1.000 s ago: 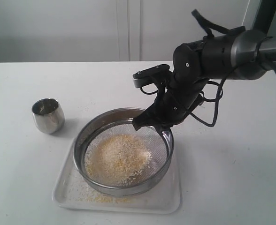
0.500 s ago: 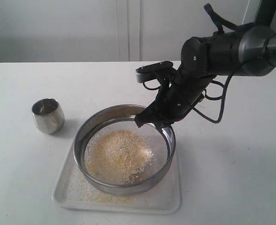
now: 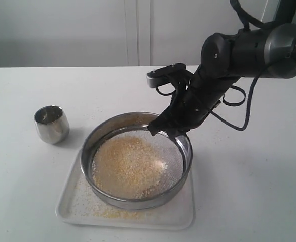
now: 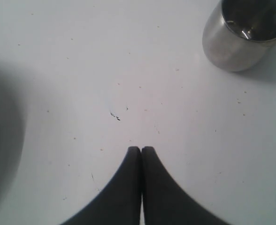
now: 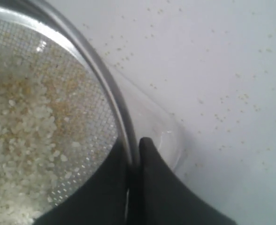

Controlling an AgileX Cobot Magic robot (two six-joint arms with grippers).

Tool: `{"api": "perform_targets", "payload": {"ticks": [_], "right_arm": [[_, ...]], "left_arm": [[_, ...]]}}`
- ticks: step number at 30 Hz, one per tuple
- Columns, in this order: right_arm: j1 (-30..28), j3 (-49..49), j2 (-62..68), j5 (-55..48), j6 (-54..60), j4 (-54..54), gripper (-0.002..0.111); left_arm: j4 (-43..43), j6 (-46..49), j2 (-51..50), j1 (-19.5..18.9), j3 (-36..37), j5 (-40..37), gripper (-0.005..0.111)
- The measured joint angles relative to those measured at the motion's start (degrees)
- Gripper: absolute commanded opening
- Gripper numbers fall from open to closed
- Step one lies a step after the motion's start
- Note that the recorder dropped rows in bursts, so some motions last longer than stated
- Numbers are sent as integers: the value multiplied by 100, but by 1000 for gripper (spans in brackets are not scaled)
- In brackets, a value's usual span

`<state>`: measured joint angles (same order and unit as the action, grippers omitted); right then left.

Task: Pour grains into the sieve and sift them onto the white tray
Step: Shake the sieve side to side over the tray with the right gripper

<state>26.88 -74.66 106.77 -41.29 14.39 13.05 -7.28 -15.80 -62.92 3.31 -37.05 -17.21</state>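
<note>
The steel-rimmed sieve (image 3: 138,199) hangs just over the white tray (image 3: 180,214), holding a spread of yellow and whitish grains (image 3: 128,166). My right gripper (image 3: 164,130) is shut on the sieve's far right rim (image 5: 105,82), one finger inside, one outside. In the right wrist view the grains (image 5: 20,136) lie on the mesh, and the tray's corner (image 5: 168,136) shows below the rim. Some fine yellow grains (image 3: 107,213) lie on the tray. My left gripper (image 4: 141,149) is shut on nothing above the bare table, out of the exterior view.
A small rounded steel cup (image 3: 52,123) stands upright on the white table left of the tray, also seen as the cup (image 4: 246,33) in the left wrist view. Loose grains (image 5: 222,108) are scattered on the table beside the tray.
My right gripper has shifted the sieve to the right and slightly back over the tray, and the grains have spread wider across the mesh. The left gripper view gives no earlier frame.
</note>
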Motion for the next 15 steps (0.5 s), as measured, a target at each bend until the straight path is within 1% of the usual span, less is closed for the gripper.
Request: {"api": "perform_targets", "payload": {"ticks": [2,5,8,11,15], "right_arm": [[-52,0,0,8,-293,86,0],[-62,0,-13,105,119,210,0],[-112,11,-13,125,-333,345,0],[-121,1,-13,115,255,452,0],[-121,23,-21,-54,-139,330,0]], "left_arm": [[0,0,0,0,0,0,0],[0,0,0,0,0,0,0],[0,0,0,0,0,0,0],[0,0,0,0,0,0,0],[0,0,0,0,0,0,0]]}}
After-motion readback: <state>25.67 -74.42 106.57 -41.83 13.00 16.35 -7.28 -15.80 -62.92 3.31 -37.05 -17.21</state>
